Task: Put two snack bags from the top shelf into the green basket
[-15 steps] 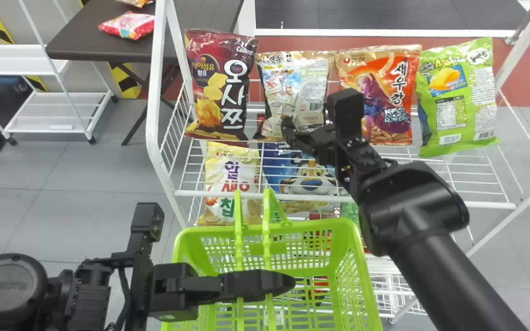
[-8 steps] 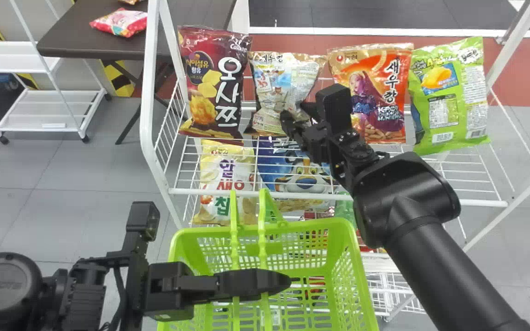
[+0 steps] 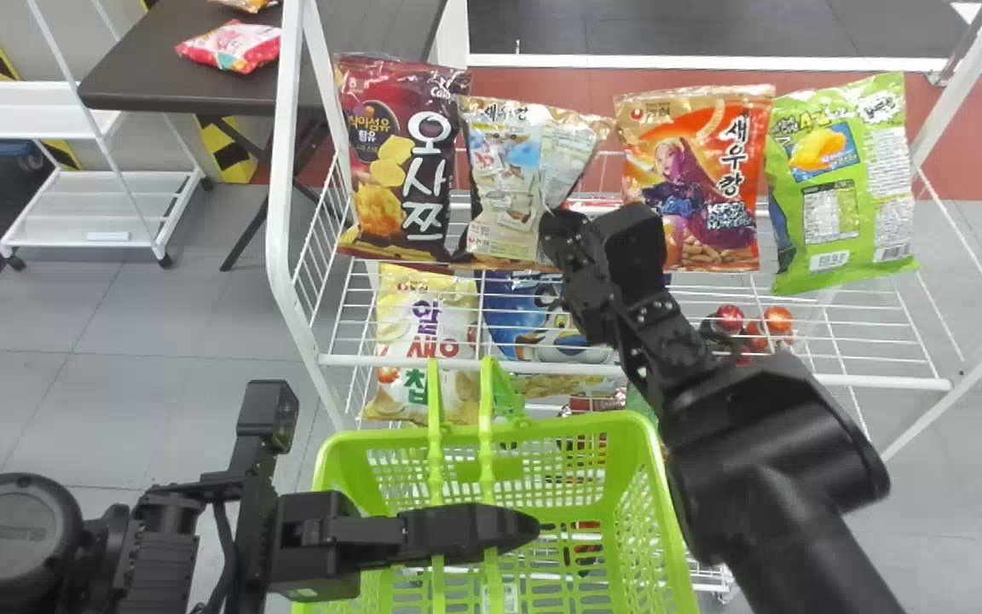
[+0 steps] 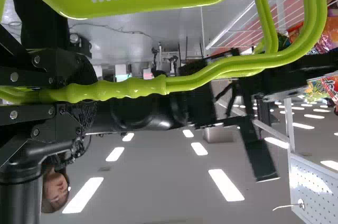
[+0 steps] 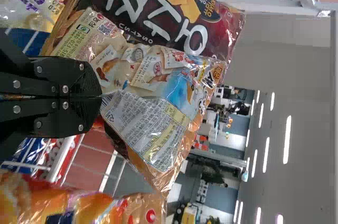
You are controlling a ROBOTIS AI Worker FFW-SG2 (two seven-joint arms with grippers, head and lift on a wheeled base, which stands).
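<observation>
Right gripper (image 5: 99, 97): fingers closed together, pinching the beige snack bag (image 5: 142, 78) at a crease on its lower part. Bag sits at the top shelf (image 3: 875, 380), just beside the dark red snack bag (image 3: 397, 162), its side folded inward at the grip. Whether its base bears on the wire: cannot tell.

Left gripper (image 3: 525, 526): clenched round the handles (image 3: 487, 426) of the green basket (image 3: 593, 420), which is in front of the rack.

Handling (est.): light, soft, air-filled; slick film may slip, contents crush easily. Best hold: a gathered fold or sealed edge, modest force.

Count: 4 bags in the top row, incl. orange (image 3: 696, 183) and green (image 3: 849, 183) ones; 2 below, yellow (image 3: 423, 341) and blue (image 3: 525, 320); 1 basket, 2 handles.
</observation>
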